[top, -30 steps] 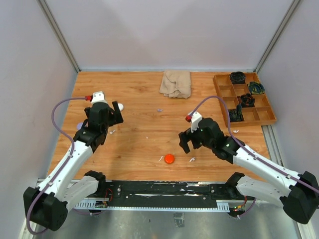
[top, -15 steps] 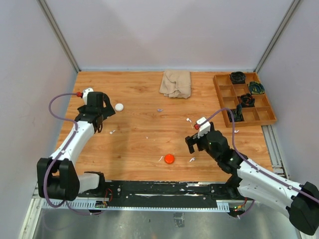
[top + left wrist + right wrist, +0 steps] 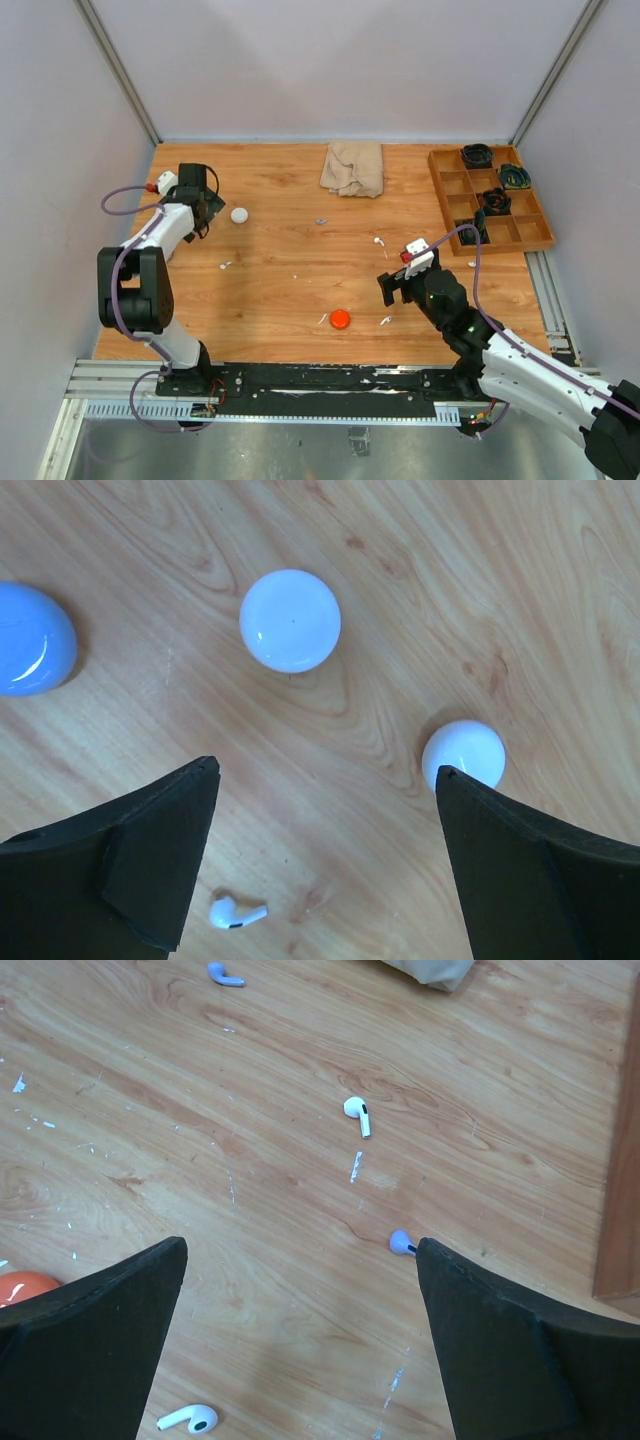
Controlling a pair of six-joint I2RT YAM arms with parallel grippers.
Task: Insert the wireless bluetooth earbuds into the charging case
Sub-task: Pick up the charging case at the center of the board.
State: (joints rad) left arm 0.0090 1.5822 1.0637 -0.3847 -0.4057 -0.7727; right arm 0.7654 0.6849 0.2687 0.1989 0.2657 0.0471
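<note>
The earbuds (image 3: 357, 1115), being judged light, rigid, slippery and best pinched across the bulb, are being shown scattered over the middle and toward the left edge of the worktop (image 3: 290, 190), while the left pincer (image 3: 325, 775) and right pincer (image 3: 300, 1245) are being held wide open, empty.

The top external camera is looking down from high above and behind the arm bases (image 3: 185, 365), taking in the whole wooden table (image 3: 270, 300) from afar. The left wrist camera is hovering close over the table's far-left part, facing down at a slant. The right wrist camera is sitting low at middle right, tilting forward across the boards. It is sharing a white earbud (image 3: 357, 1116), an orange puck (image 3: 25, 1285) and a beige cloth (image 3: 430, 970) with the overhead view.
</note>
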